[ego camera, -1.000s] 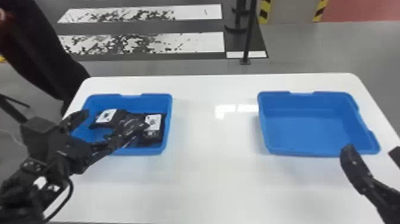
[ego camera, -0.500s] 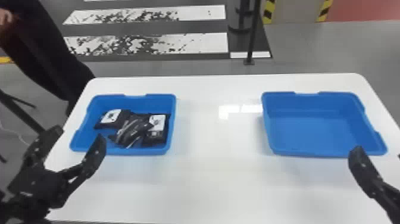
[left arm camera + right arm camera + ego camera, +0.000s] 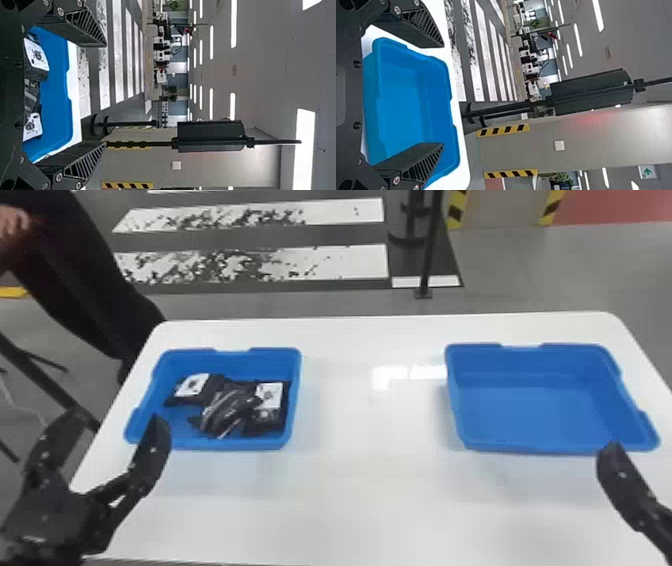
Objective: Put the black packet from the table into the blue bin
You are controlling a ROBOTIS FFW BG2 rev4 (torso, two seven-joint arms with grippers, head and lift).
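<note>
Seemingly beyond the left gripper's [image 3: 117,419] parted fingers, the middle black packet [image 3: 225,410] lies in the left bin [image 3: 220,443].

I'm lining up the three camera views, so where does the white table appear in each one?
Head view: the white table spans the middle and lower picture, under the left blue bin and right blue bin.
Left wrist view: a narrow strip of it beyond the left blue bin.
Right wrist view: borders the right blue bin.
Shared landmark: white floor stripes.
</note>
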